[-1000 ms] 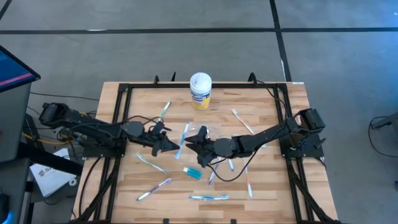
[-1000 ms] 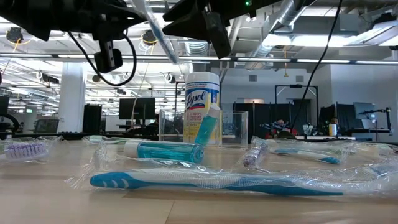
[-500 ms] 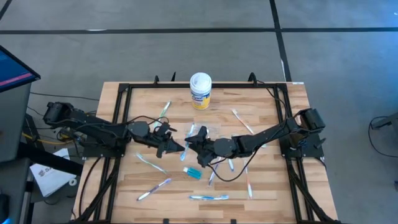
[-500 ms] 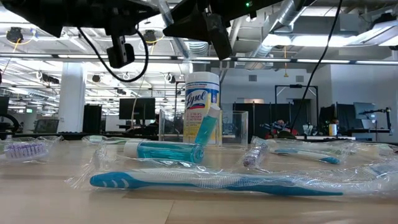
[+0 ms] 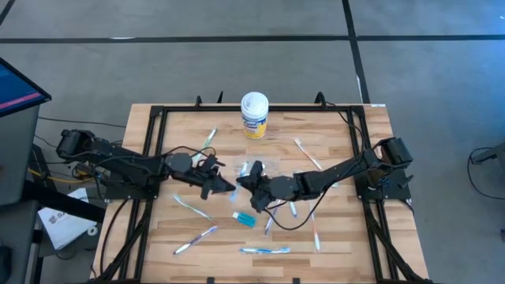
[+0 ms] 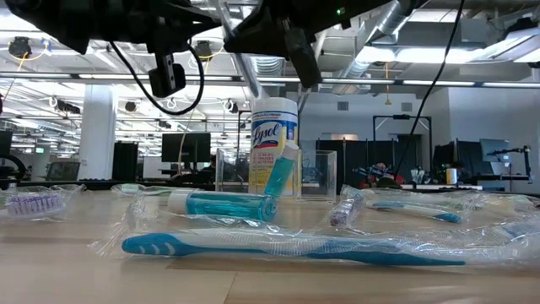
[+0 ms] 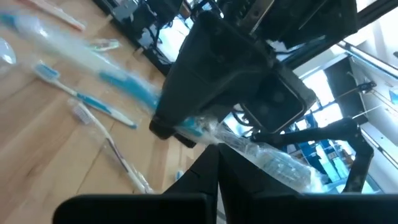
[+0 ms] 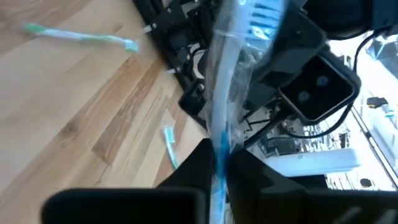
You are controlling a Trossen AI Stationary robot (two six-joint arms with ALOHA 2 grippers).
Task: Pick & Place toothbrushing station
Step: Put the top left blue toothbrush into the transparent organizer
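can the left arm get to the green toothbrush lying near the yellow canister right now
Probably not yet. The left gripper is shut on a blue toothbrush in clear wrapping, which the right gripper is also closing on. The slim green-tipped toothbrush lies uncovered on bare wooden table, so once freed, it looks reachable.

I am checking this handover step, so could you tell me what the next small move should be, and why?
Probably the left end effector should open and back away. Both end effectors meet mid-air over the table, and the right end effector looks closed on the wrapped blue toothbrush that the left one also pinches, so letting go would complete the handover.
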